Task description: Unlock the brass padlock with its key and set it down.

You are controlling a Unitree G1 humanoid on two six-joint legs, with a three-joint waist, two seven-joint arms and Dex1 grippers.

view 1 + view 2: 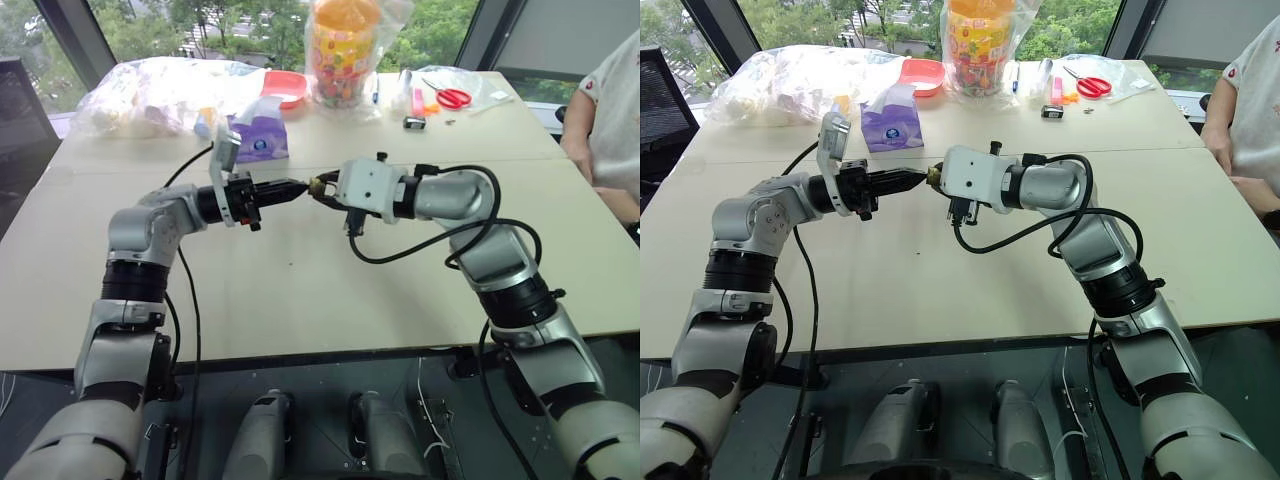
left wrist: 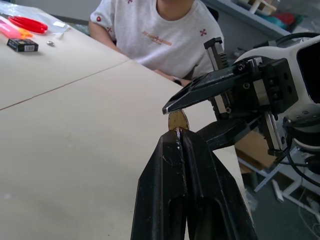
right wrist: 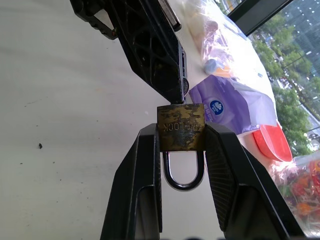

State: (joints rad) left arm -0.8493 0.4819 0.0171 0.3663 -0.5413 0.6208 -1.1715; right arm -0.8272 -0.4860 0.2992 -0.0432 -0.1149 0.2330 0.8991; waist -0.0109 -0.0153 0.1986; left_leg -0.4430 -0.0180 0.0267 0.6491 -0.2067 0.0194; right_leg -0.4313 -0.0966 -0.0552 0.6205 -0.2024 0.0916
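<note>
Padlock (image 3: pixel 180 127) clamped in R gripper (image 3: pixel 181 145); L gripper (image 2: pixel 181 136) pinching at keyway.

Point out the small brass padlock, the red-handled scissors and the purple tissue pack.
Brass padlock (image 3: pixel 180 127): right wrist view, on its engraved body.
Red-handled scissors (image 1: pixel 1094 88): right eye view, on the handles.
Purple tissue pack (image 1: pixel 260 143): left eye view, on its front face.

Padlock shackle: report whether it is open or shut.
Shut, apparently: the padlock shackle hangs as a closed loop, both legs entering the body.

Counter (image 1: pixel 300 290): pale, near half bare.
Far edge: red scissors (image 1: pixel 452 97), purple tissue pack (image 1: pixel 262 140), plastic bags (image 1: pixel 160 95).
</note>
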